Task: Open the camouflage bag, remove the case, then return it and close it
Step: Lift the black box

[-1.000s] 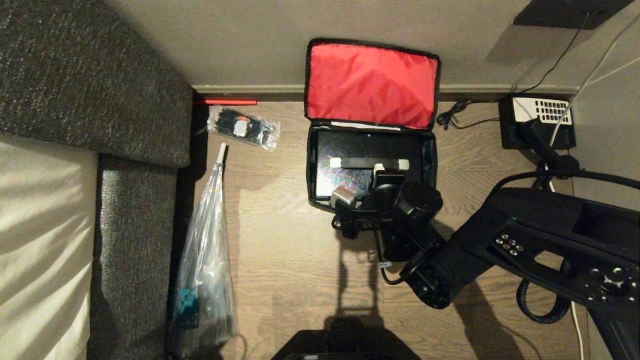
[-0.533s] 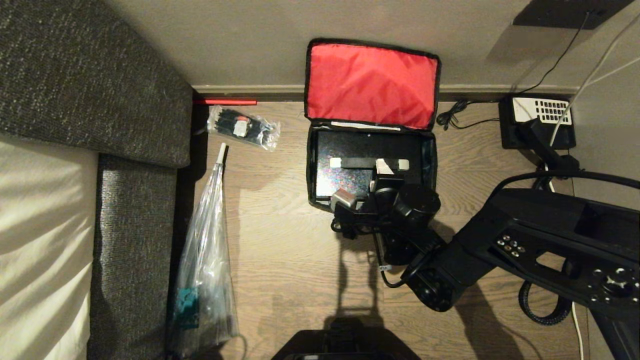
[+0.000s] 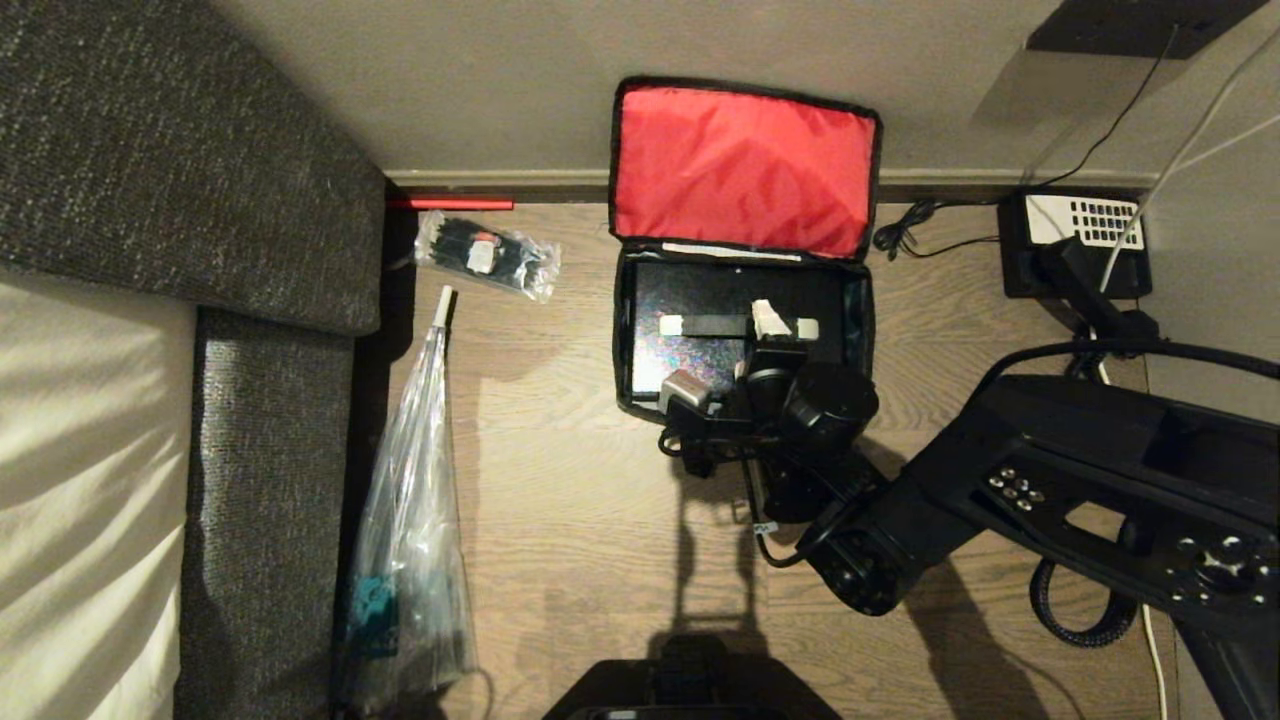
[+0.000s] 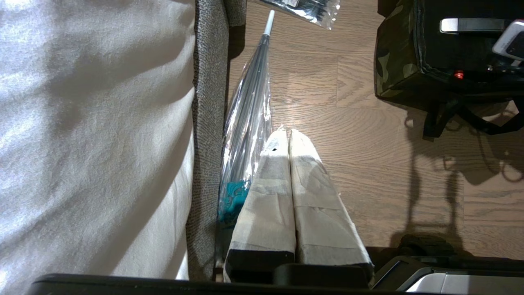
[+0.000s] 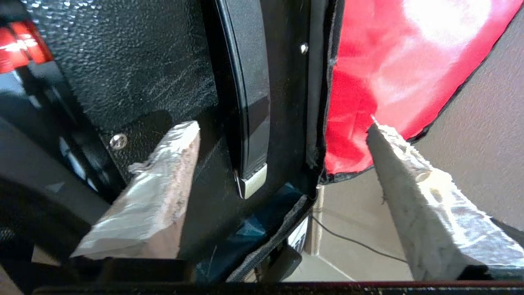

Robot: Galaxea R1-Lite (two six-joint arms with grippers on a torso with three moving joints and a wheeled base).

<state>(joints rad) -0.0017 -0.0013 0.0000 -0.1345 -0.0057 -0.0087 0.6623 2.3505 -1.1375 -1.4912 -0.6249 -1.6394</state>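
Camouflage bag (image 3: 741, 330) is seen on the wooden floor (image 3: 580, 520) at the wall's foot, lid flung back, red lining shown. Inside, the case (image 3: 700, 320) is seated flat. Above its handle the right end effector (image 5: 282, 135) is spread, grasping nothing. Whether removal is pending or finished cannot be told; closing is left. The left end effector (image 4: 288, 137) is clenched, parked apart.

The wooden floor (image 3: 580, 520) carries the camouflage bag (image 3: 627, 385) at twelve o'clock, a clear plastic bag and a clear umbrella at nine, a black telephone (image 3: 1075, 245) at two.

1 camouflage bag (image 3: 742, 250); 1 case (image 3: 700, 300); 1 clear plastic bag; 1 clear umbrella; 1 telephone (image 3: 1075, 245)
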